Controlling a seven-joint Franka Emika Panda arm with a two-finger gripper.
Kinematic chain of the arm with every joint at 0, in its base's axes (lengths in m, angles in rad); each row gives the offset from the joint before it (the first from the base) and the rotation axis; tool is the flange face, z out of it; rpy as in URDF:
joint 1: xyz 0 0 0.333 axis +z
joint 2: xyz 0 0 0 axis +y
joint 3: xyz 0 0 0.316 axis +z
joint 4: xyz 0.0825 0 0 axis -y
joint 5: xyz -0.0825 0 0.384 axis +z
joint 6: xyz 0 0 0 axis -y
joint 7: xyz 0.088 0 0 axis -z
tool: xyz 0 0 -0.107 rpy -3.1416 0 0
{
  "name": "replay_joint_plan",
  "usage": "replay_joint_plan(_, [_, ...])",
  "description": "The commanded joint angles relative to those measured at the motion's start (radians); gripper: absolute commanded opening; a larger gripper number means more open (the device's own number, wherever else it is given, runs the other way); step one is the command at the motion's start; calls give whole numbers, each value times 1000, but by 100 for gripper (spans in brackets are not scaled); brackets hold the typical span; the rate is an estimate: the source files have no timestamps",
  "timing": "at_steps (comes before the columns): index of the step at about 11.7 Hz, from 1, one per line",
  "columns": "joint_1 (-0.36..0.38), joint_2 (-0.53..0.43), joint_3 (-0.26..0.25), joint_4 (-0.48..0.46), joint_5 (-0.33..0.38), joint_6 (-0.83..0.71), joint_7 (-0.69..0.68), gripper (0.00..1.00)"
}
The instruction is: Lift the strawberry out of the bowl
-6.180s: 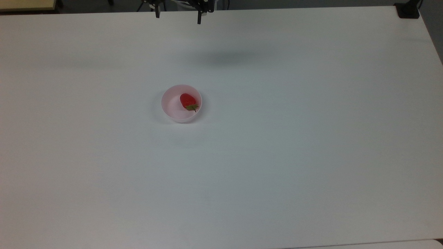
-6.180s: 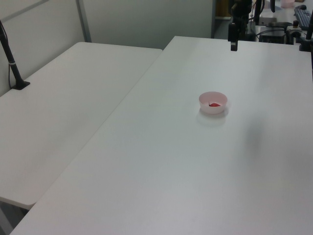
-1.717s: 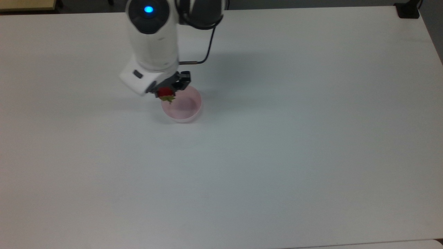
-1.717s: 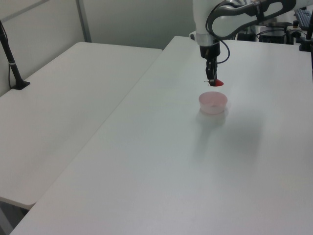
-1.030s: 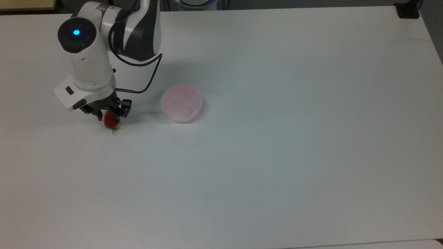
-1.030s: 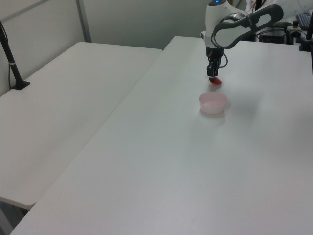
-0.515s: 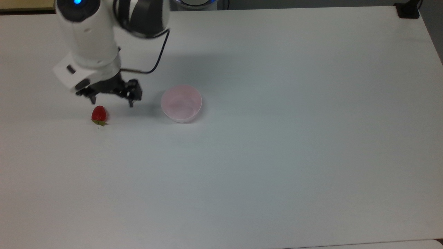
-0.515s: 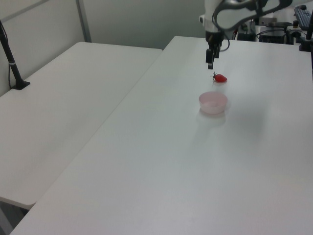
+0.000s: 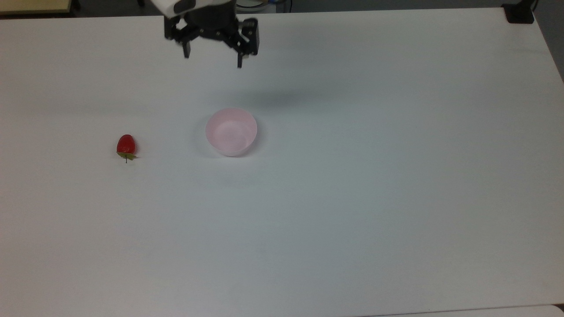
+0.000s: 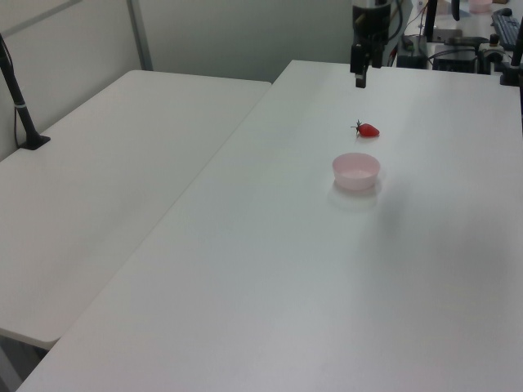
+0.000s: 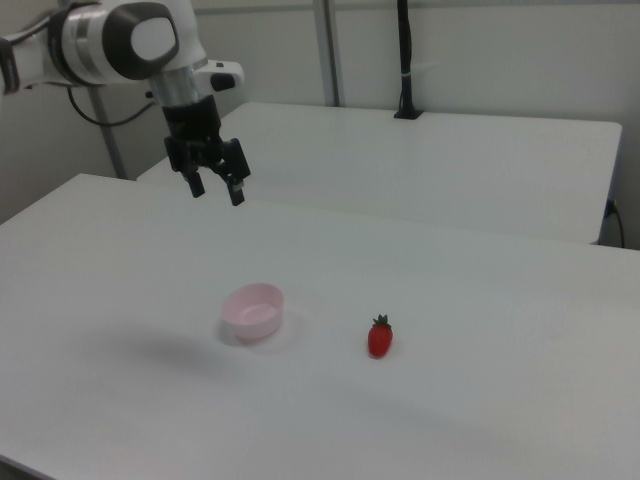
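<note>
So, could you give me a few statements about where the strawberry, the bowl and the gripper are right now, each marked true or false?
1. The strawberry lies inside the bowl. False: it lies on the table, apart from the bowl, to the top view's left.
2. The bowl is empty. True.
3. The gripper holds the strawberry. False: it is open, empty and raised above the table.
4. The bowl stands upright. True.
5. The strawberry's leafy cap points toward the top view's bottom edge. True.

Two white tables (image 10: 245, 269) side by side — a black post (image 10: 16, 98) on the adjoining one.
</note>
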Motion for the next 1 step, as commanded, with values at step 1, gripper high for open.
replay_joint_plan(1, [23, -65, -36, -49, 47, -59, -6, 100])
